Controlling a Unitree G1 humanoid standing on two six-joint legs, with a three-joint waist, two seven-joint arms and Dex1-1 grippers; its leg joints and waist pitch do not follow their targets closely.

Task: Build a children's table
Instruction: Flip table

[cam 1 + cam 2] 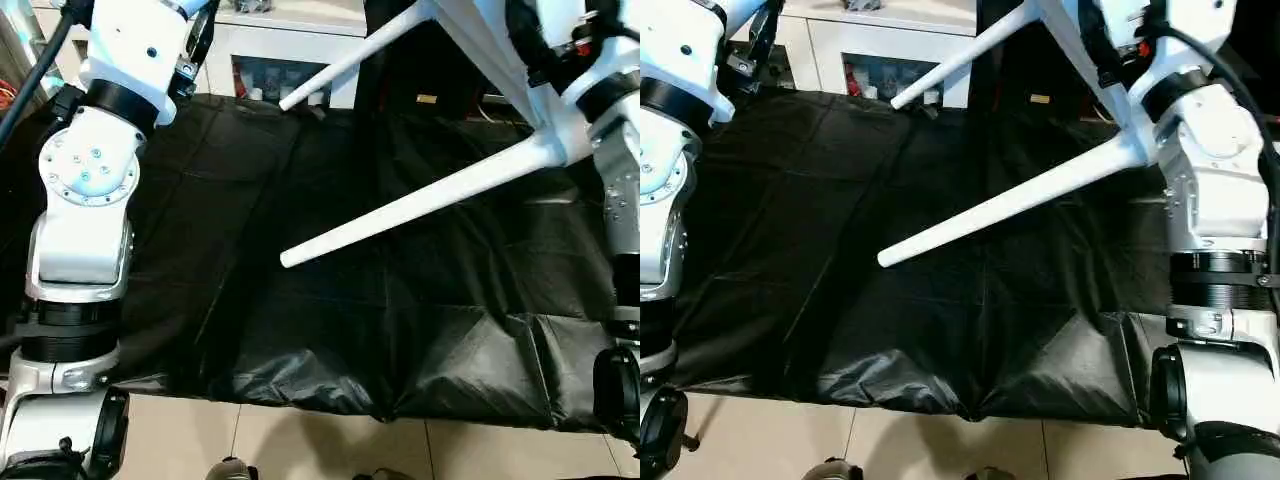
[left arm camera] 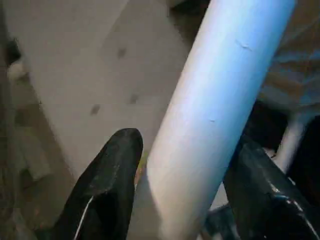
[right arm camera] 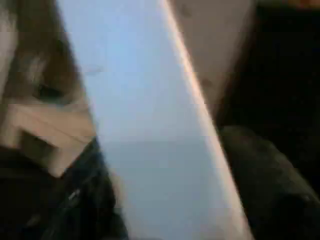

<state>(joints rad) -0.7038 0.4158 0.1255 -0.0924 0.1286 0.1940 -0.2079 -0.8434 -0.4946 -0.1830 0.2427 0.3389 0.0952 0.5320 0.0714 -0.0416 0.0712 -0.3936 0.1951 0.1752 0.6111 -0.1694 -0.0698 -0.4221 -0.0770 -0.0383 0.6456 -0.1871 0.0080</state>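
The children's table is held up above the black sheet. Two of its white tapered legs point down toward me: a near leg [image 1: 420, 205] and a far leg [image 1: 350, 60]. They join the white table top [image 1: 1080, 50] at the upper right, where my right arm [image 1: 1200, 130] reaches up. In the left wrist view, my left gripper [image 2: 182, 165] is shut on a white table leg [image 2: 215, 110], with one black finger [image 2: 112, 175] on each side. In the right wrist view, my right gripper [image 3: 165, 170] sits around a flat white part of the table [image 3: 150, 125].
A black plastic sheet [image 1: 330, 330] covers the work table ahead, with beige floor tiles [image 1: 330, 450] beyond its near edge. A white cabinet [image 1: 270, 50] with a glass front stands behind the sheet. My left arm [image 1: 90, 190] rises along the left side.
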